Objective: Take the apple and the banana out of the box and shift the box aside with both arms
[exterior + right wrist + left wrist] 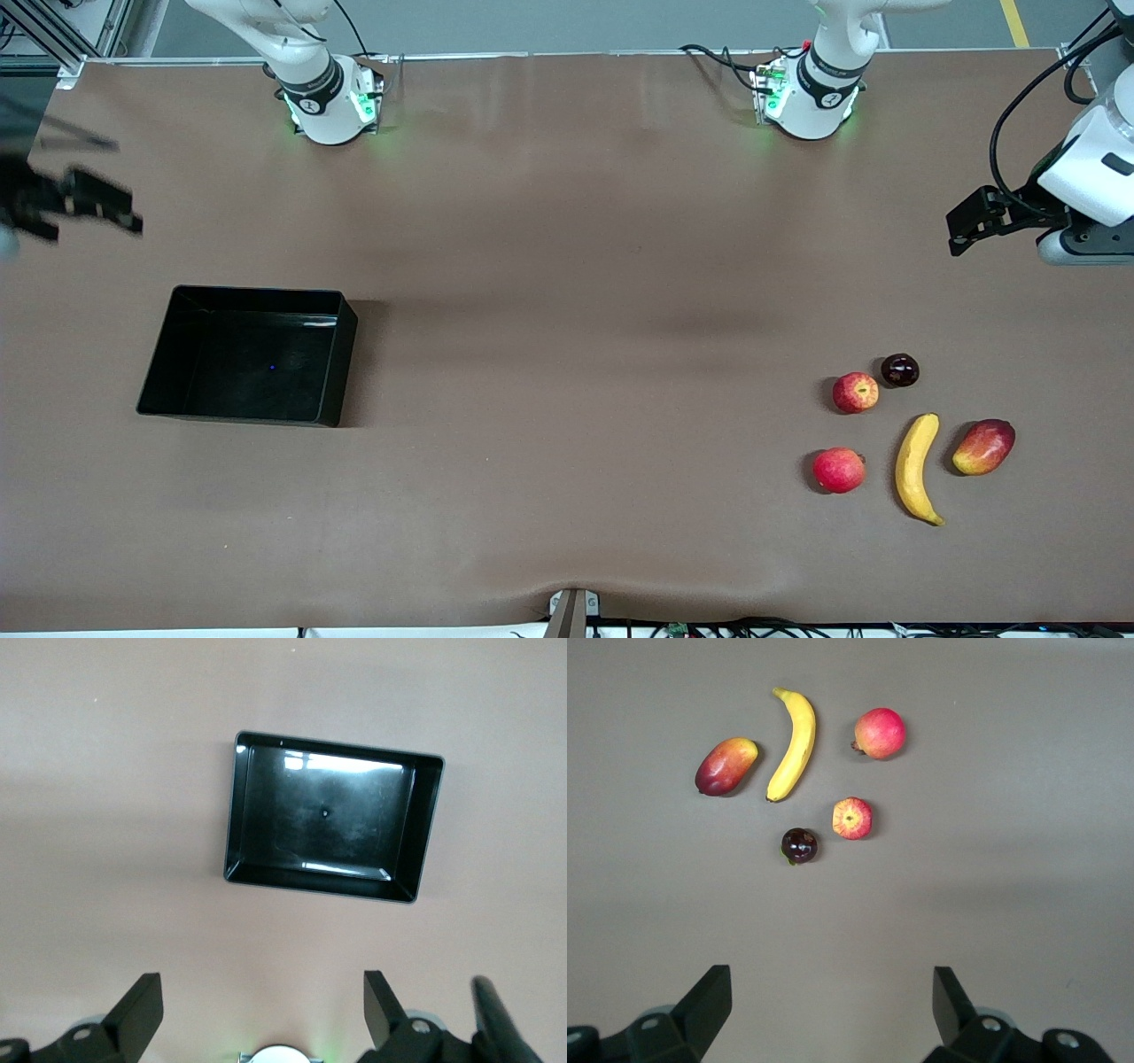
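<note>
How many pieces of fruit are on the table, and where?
5, clustered at the left arm's end: dark plum farthest from the camera, apple beside it, then pink-red fruit, banana, mango. None hidden.

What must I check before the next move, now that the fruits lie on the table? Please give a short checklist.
1. Box has no fruit in it: ok.
2. Apple on the table outside the box: ok.
3. Banana on the table outside the box: ok.
4. Left gripper open, holding nothing, over bare table near the fruits: ok.
5. Right gripper open, holding nothing, up over the table by the box: ok.
6. Box at the right arm's end, apart from the fruits: ok.
</note>
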`<state>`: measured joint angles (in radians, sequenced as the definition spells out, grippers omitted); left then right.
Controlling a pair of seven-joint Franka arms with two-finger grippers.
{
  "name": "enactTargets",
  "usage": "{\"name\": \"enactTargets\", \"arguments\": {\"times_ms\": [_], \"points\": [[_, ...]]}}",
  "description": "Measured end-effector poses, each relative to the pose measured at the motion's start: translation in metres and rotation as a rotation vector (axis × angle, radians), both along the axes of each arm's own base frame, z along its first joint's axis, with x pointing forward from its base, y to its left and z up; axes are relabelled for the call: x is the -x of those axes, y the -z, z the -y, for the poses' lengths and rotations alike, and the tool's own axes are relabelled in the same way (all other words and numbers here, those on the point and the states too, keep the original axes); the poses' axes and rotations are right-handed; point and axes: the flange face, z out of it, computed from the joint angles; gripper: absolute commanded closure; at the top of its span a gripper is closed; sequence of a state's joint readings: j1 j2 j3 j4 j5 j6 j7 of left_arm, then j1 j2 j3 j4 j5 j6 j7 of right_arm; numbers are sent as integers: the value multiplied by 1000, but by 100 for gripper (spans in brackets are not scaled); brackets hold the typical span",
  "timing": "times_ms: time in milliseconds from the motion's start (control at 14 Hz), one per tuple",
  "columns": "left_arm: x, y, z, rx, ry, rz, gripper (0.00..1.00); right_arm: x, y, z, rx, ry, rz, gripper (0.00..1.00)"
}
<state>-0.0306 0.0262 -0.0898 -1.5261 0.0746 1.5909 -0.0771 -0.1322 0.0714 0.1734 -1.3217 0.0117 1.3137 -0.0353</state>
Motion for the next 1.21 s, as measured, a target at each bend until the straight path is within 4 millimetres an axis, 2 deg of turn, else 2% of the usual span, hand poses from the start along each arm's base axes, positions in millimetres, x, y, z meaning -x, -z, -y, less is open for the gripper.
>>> {"name": "enactTargets", "arguments": {"times_ms": [71,286,429,500,786,1071,1214], "points": [[0,0,0,0,1,0,0,12,-1,-4,0,0,18,0],[2,2,4,-1,7,-20,0,40,23,-9,19,7,20,0],[5,4,11,2,19,-33,0,44,26,0,21,27,32,0],[5,4,14,11,21,-38,0,41,22,2,19,31,49,0],[6,4,14,37,17,-43,0,23,2,-9,18,2,71,0],[6,4,11,40,12,-45,0,0,8,3,8,13,7,0],[6,4,11,40,12,-45,0,-3,9,3,6,12,7,0]]}}
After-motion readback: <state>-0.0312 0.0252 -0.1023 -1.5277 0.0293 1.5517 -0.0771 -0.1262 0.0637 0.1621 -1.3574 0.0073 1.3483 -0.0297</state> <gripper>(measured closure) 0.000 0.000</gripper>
